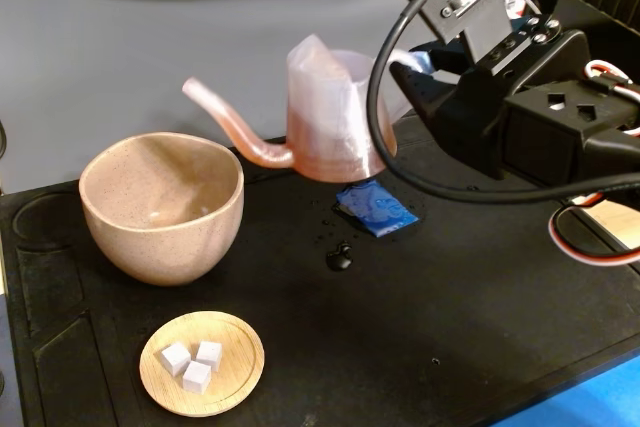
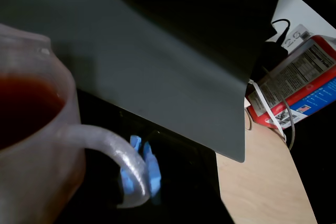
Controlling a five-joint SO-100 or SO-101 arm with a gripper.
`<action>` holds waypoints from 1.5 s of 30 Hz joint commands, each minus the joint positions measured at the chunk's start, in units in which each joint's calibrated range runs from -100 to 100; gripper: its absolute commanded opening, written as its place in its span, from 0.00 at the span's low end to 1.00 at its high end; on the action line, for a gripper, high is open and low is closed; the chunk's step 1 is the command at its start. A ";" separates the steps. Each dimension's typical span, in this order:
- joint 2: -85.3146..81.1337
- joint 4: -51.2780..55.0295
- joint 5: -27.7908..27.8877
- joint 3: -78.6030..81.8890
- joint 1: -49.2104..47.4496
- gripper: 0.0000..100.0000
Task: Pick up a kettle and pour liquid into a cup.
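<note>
Fixed view: cup [image 1: 162, 205] sitting far left on black mat [image 1: 460, 317], wooden dish [image 1: 202, 362] with white cubes [image 1: 192, 365] lying near it. Kettle [image 1: 325, 117] hovering right of cup, lifted clear, spout pointing at cup rim, not over it. Blue patch [image 1: 376, 209] and dark drops [image 1: 340, 257] lying beneath. Gripper [image 1: 415, 72] gripping kettle handle [image 2: 122, 156] at right, blue finger pads [image 2: 153, 170] pinching it. Wrist view: red liquid [image 2: 23, 108] sitting inside kettle.
</note>
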 commanded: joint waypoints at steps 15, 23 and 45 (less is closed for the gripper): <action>-2.72 3.90 5.94 -9.72 -0.61 0.01; -2.63 3.99 15.02 -11.99 -0.77 0.01; -2.55 13.50 20.06 -18.97 -1.53 0.01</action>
